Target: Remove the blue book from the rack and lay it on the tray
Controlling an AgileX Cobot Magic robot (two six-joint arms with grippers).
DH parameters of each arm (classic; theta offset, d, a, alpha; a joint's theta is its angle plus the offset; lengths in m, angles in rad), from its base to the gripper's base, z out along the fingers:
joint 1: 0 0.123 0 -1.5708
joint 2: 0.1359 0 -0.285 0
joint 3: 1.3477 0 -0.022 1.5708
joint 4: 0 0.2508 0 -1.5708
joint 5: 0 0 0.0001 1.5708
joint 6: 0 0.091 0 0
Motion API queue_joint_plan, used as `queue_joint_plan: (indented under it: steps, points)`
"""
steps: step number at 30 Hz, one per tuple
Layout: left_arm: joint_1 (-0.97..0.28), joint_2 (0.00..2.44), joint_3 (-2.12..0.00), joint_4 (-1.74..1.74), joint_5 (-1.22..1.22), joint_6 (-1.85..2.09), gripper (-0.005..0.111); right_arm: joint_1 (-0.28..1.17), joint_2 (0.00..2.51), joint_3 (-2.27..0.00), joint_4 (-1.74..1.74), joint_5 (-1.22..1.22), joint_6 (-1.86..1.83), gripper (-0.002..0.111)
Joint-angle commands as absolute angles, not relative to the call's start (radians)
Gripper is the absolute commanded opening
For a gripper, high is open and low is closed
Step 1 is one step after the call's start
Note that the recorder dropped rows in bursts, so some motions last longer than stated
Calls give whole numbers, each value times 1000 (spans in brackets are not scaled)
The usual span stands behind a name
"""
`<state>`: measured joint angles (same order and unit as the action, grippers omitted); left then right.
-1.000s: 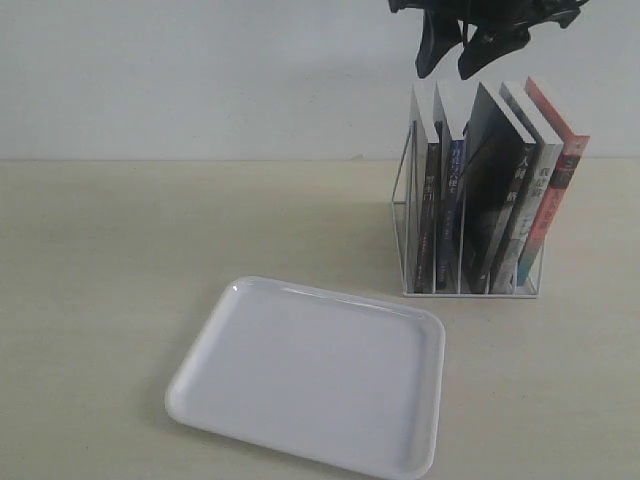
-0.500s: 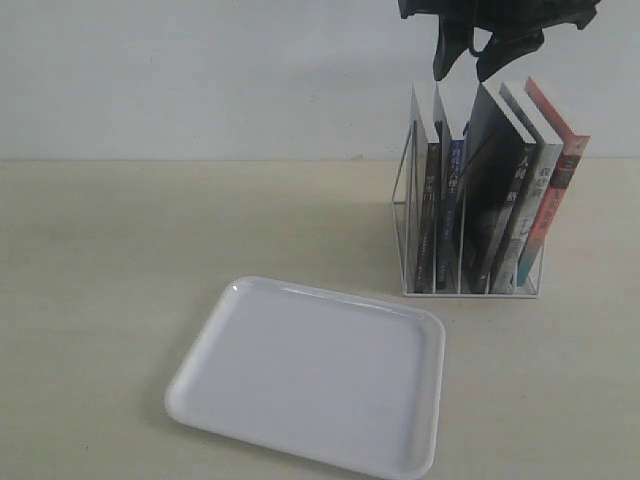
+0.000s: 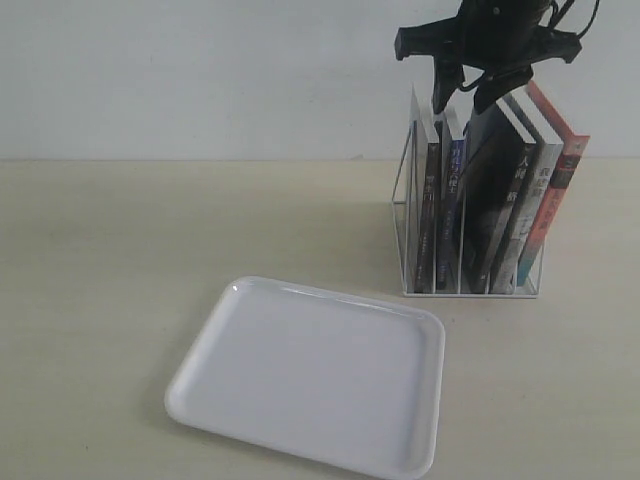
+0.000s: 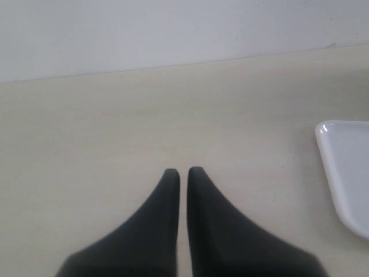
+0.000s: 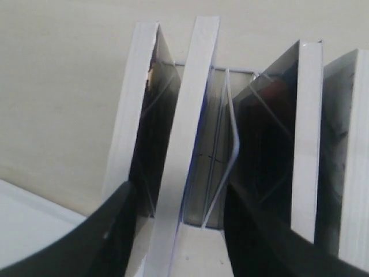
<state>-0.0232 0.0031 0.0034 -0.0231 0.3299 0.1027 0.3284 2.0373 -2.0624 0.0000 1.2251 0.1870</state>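
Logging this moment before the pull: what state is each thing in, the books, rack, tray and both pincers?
rack: standing, holding five books.
blue book: upright in the rack, not lifted.
tray: flat on the table, nothing on it.
right pincer: open, astride the blue book's top.
left pincer: shut, empty.
other books: in the rack, the right three leaning.

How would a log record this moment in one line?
stage: pre-grasp | right gripper: open, straddling blue book in rack | left gripper: shut, holding nothing | tray: no book yet
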Motion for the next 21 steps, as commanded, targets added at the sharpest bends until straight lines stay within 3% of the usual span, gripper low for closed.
queue_joint_plan:
  steps: [1, 13, 18, 21]
  points:
    - [-21, 0, 0, -26, 314, 105, 5, 329, 2036, -2068, -10, 1221, 185, 46]
    - [-21, 0, 0, -26, 314, 105, 5, 329, 2086, -2045, -14, 1221, 187, 45]
    - [-21, 0, 0, -26, 314, 105, 5, 329, 2086, -2045, -14, 1221, 189, 24]
    - [-21, 0, 0, -26, 314, 105, 5, 329, 2086, -2045, -14, 1221, 185, 21]
